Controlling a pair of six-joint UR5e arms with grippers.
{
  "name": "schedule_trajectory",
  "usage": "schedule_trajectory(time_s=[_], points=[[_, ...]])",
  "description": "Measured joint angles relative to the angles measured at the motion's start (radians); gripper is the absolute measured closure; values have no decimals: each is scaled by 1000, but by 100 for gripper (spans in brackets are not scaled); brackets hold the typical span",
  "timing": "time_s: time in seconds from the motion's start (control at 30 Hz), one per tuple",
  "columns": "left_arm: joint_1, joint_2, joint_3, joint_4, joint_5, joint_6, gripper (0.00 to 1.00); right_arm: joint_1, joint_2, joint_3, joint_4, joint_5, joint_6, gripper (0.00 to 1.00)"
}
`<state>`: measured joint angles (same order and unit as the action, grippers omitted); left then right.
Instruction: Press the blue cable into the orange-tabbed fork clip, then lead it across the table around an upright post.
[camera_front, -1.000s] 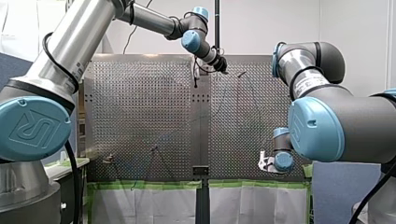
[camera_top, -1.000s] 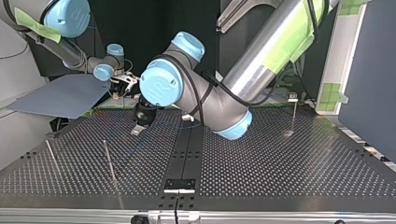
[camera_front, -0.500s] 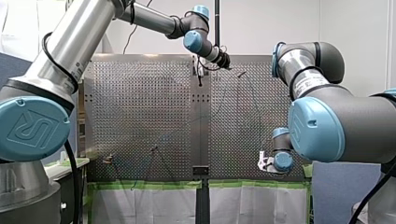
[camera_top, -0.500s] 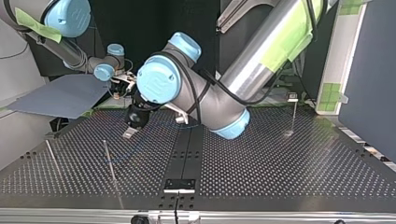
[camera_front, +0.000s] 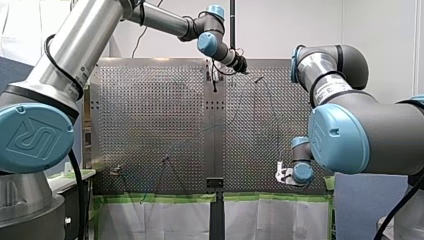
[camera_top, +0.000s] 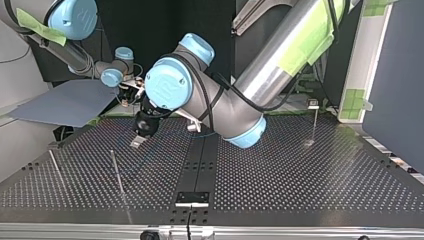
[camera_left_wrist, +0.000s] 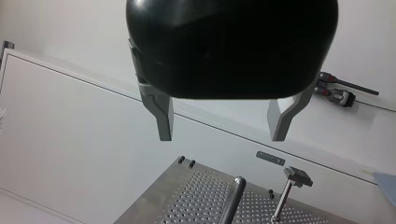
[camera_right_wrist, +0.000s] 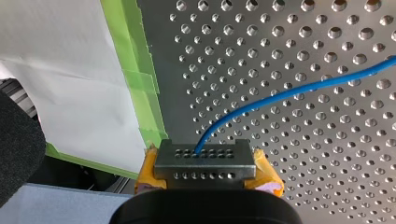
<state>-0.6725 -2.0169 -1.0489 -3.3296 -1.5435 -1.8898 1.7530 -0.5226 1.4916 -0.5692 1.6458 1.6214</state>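
In the right wrist view my right gripper (camera_right_wrist: 205, 158), with yellow pads, is shut on the blue cable (camera_right_wrist: 289, 93), which runs from its fingers out over the perforated table. It sits at the table's edge in the front view (camera_front: 284, 175) and at the top view's far left (camera_top: 131, 93). My left gripper (camera_left_wrist: 224, 116) is open with nothing between its metal fingers (camera_left_wrist: 163, 116). It hangs over the table (camera_top: 137, 141), ahead of an upright post (camera_top: 117, 172). A small clip on a stem (camera_top: 313, 105) stands at the top view's far right; its tab colour is unclear.
A second post (camera_top: 56, 167) stands at the top view's left edge. Green tape (camera_right_wrist: 140, 74) lines the table edge by my right gripper. A dark centre strip with a bracket (camera_top: 192, 197) splits the table. A grey board (camera_top: 65, 102) lies beyond the far-left corner.
My left gripper has moved toward the top view's left and stayed open. My right gripper has not moved and keeps its hold on the cable.
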Motion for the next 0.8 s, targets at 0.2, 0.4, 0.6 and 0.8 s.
schedule_trajectory(time_s=[0.2,0.4,0.6,0.8], points=[[0,0,0,0,-16,11,0,1,0,-1,0,-4,0,98],[0,1,0,-4,-55,28,0,2,0,-1,0,-6,0,98],[1,1,0,-27,-105,48,0,3,0,-1,0,-5,0,98],[3,1,0,-37,-155,51,0,3,0,-1,0,-5,0,98]])
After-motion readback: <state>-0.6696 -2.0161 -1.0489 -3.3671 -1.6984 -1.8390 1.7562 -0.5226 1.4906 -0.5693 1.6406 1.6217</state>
